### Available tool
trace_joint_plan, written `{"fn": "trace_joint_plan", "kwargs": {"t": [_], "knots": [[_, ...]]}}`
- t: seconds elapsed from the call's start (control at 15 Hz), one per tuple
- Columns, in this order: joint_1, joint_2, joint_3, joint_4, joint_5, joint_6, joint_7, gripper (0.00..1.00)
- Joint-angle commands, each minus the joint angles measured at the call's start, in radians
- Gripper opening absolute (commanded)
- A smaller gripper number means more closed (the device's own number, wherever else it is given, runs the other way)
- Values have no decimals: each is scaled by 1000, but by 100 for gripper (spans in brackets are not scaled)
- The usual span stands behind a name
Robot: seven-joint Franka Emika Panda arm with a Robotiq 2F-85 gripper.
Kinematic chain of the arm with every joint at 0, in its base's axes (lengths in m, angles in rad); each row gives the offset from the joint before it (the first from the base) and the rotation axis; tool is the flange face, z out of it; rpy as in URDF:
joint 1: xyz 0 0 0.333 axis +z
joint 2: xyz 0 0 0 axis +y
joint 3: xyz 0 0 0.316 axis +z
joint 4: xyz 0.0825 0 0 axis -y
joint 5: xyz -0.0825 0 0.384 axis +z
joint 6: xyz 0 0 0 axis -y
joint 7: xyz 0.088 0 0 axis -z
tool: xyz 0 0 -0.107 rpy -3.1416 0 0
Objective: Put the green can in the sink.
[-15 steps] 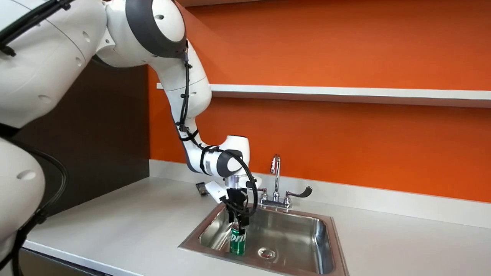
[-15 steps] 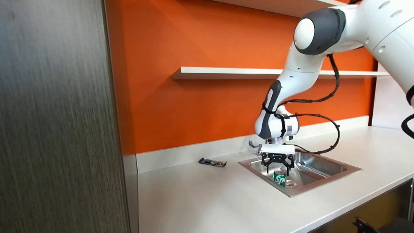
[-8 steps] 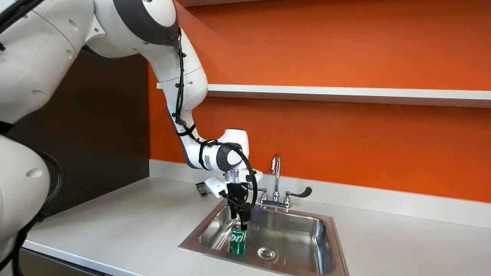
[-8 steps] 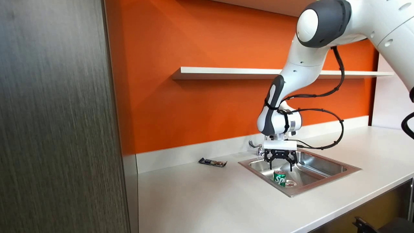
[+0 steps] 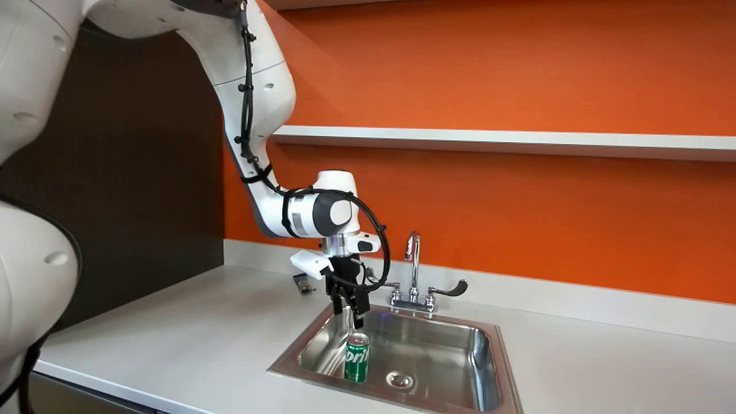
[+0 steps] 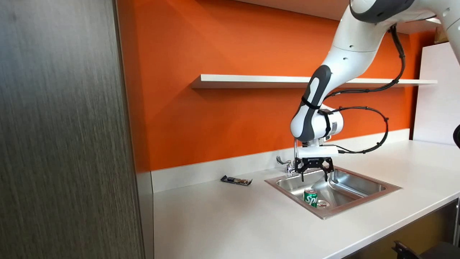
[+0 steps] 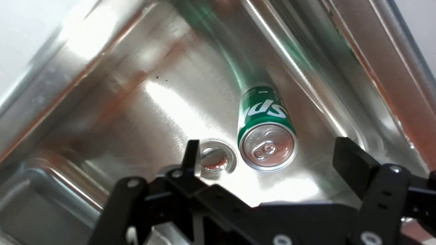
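Observation:
The green can [image 5: 356,359] stands upright on the floor of the steel sink [image 5: 437,339], near the drain. It shows in both exterior views, also here [image 6: 310,198] inside the sink [image 6: 359,202]. In the wrist view the can [image 7: 264,119] shows its silvery top and white lettering, and nothing touches it. My gripper [image 5: 348,318] is open and empty above the can, with a gap between fingertips and can top; the gripper [image 6: 314,179] also hangs over the basin here. In the wrist view the gripper's fingers [image 7: 267,146] are wide apart, with the can between and beyond them.
A chrome faucet [image 5: 414,264] with handles stands at the sink's back rim, close to the gripper. A dark wrapped bar [image 6: 236,180] lies on the counter by the backsplash. A white shelf [image 5: 517,137] runs along the orange wall. A tall dark panel [image 6: 64,129] stands at one end.
My gripper has risen away from the can and drifted slightly sideways, with the fingers staying open. The can has stayed in place in the sink.

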Motion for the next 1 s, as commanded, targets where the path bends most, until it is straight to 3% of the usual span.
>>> {"fn": "trace_joint_plan", "kwargs": {"t": [0.0,0.47,0.73,0.8,0.93], "knots": [[2,-149,20,-130,-105,17,-71,100],[-7,-404,135,-333,-255,-15,-97,100],[-18,-553,232,-452,-247,-74,-126,100],[-42,-443,233,-377,-238,-26,-94,100],[-43,-500,263,-423,-232,-44,-99,100]]}}
